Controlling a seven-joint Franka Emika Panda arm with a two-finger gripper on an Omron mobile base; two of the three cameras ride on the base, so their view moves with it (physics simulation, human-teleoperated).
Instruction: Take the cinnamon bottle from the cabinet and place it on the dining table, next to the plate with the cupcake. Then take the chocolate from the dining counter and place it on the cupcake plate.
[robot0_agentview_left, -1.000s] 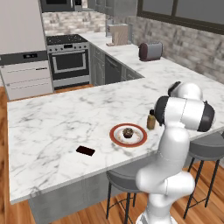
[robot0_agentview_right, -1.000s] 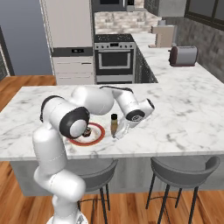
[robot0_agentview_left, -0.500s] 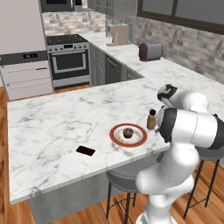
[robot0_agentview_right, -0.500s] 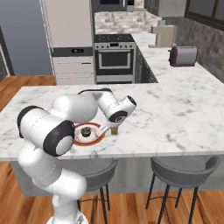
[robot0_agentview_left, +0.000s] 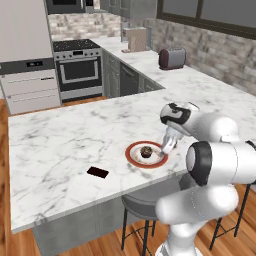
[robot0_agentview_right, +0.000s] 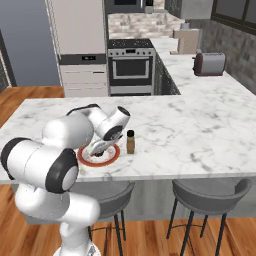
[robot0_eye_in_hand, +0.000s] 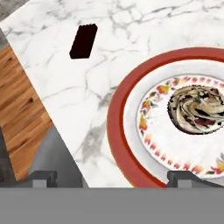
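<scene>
One half of the job looks done: the cinnamon bottle stands upright on the table, just beside the plate that carries the cupcake. The chocolate lies flat on the marble, well apart from the plate and toward the table's near edge, so the second half is not yet done. Above the plate's near rim the hand hovers, its fingertips spread wide and holding nothing. Fetching the bar and setting it on the plate remains.
</scene>
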